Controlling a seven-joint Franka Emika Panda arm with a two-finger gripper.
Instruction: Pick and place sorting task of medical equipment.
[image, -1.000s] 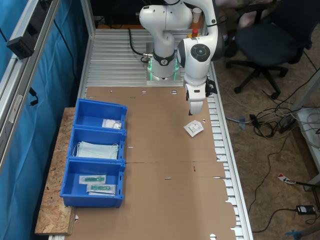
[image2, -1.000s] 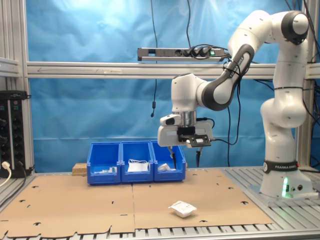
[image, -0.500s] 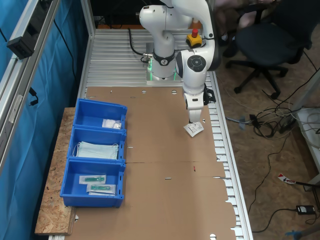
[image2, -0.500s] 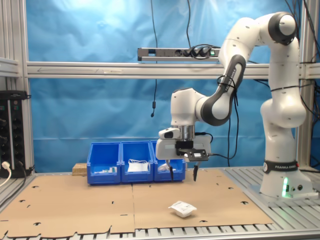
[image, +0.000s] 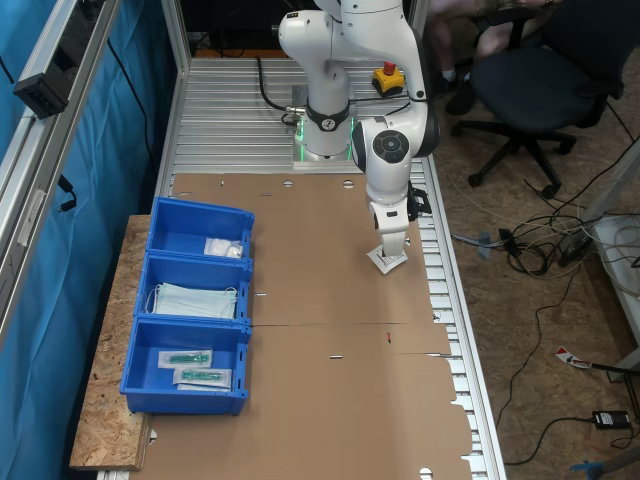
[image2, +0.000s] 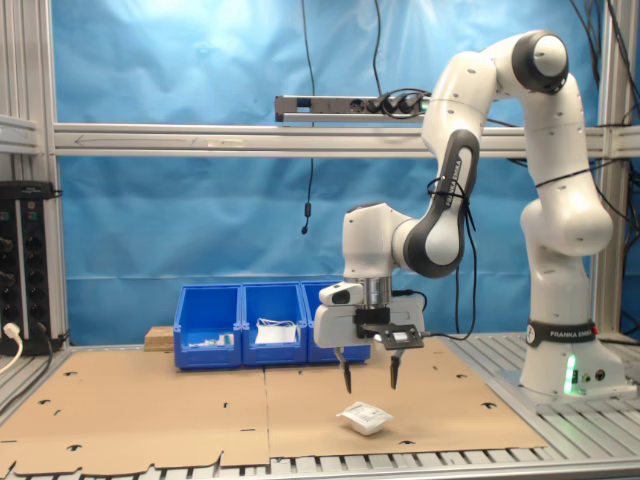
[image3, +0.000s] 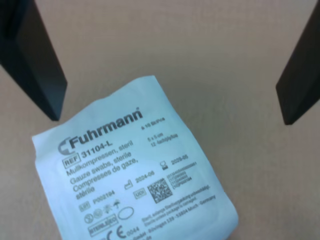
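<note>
1. The sachet (image2: 365, 417) lies flat on the cardboard (image2: 200, 410) that covers your worktop; you see it in the second exterior view towards the near edge, white and slightly crinkled, with dark print on its top face in the wrist view (image3: 132, 182)
2. In the first exterior view the sachet (image: 388, 261) peeks out under the arm, close to the cardboard's edge at the first exterior view's right, well apart from the bins
3. Your claw (image2: 368, 382) hangs just above the sachet, pointing straight down, with a clear gap between the fingertips and the sachet in the second exterior view
4. The claw is spread wide and holds nothing; in the wrist view you see one dark finger (image3: 35, 60) at each side with the sachet on the cardboard between and below them, touched by neither
5. Three blue bins (image: 190, 305) stand in a row at the first exterior view's left, touching one another
6. The bin nearest the robot base holds a small white packet (image: 224, 248), the middle one pale blue masks (image: 195, 300), the farthest one clear packets (image: 195, 367) with green parts
7. The arm's base (image: 325, 140) stands on the ribbed metal part of the worktop beyond the cardboard
</note>
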